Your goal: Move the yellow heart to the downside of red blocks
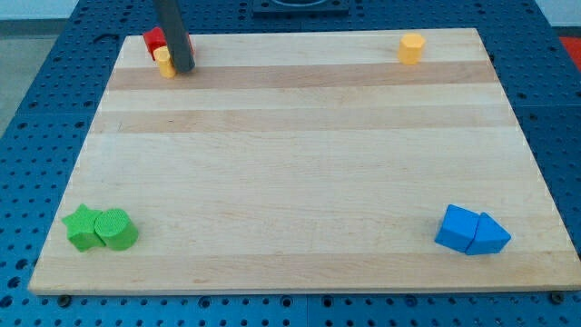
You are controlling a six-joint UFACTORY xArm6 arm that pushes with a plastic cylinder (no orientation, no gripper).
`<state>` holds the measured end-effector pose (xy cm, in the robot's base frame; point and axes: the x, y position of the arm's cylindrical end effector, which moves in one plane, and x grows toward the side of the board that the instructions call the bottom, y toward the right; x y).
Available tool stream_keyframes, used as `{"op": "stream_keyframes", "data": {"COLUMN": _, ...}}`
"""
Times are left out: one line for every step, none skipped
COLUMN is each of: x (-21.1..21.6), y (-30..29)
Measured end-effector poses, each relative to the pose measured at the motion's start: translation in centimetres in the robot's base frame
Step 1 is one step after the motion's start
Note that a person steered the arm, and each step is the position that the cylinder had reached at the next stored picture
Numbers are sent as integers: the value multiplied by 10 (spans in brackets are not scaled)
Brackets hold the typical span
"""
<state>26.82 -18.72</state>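
The yellow heart (pixel 164 62) sits at the board's top left, pressed against the lower side of the red blocks (pixel 154 41). The red blocks are largely hidden behind my dark rod. My tip (pixel 183 69) rests on the board just to the right of the yellow heart, touching or nearly touching it. A second yellow block (pixel 412 47) stands at the top right.
A green star (pixel 82 227) and a green cylinder (pixel 117 229) sit together at the bottom left. A blue cube (pixel 458 228) and a blue triangular block (pixel 491 236) sit together at the bottom right. The wooden board (pixel 300 163) lies on a blue pegboard.
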Motion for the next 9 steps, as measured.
{"op": "stream_keyframes", "data": {"x": 25, "y": 0}}
{"op": "stream_keyframes", "data": {"x": 64, "y": -6}}
{"op": "stream_keyframes", "data": {"x": 68, "y": -60}}
{"op": "stream_keyframes", "data": {"x": 54, "y": -78}}
{"op": "stream_keyframes", "data": {"x": 39, "y": -66}}
{"op": "stream_keyframes", "data": {"x": 23, "y": -46}}
{"op": "stream_keyframes", "data": {"x": 18, "y": -32}}
{"op": "stream_keyframes", "data": {"x": 17, "y": -25}}
{"op": "stream_keyframes", "data": {"x": 17, "y": -25}}
